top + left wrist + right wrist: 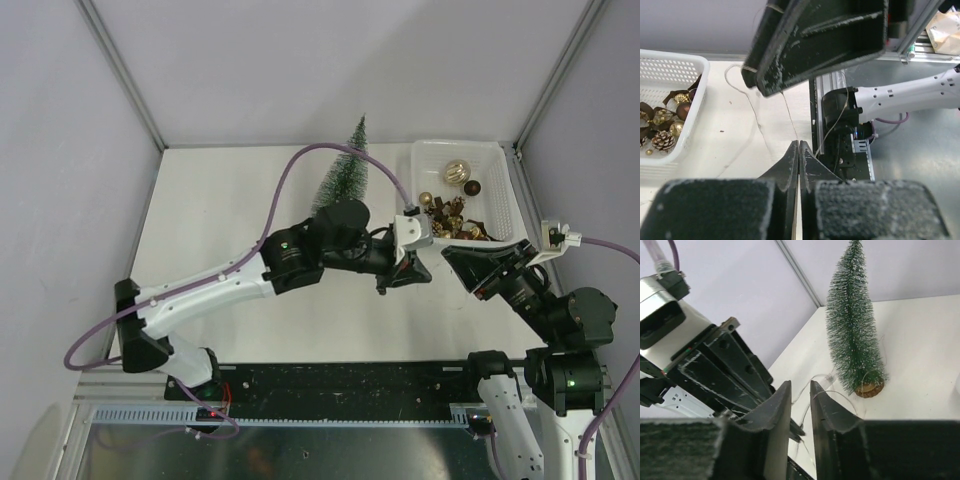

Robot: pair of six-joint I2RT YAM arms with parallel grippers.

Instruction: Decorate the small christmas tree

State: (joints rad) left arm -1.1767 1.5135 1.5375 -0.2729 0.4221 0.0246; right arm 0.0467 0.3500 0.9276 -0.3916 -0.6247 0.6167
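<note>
The small christmas tree (347,168) stands upright on its wooden disc at the back of the table, and shows in the upper right of the right wrist view (852,325). A thin, pale light wire (835,392) trails from its foot toward both grippers. My left gripper (393,277) hovers in front of the tree, shut on that wire (790,117), which reaches its closed tips (799,145). My right gripper (458,256) faces it from the right. Its jaws (800,386) stand a little apart with the wire running loose through the gap. One of its fingers (815,45) looms over the left wrist view.
A white mesh basket (505,185) of gold and brown ornaments (455,215) and pinecones (662,140) sits at the back right, close behind my right gripper. The enclosure's grey walls close in the back and both sides. The arm bases and a black rail (340,385) line the near edge.
</note>
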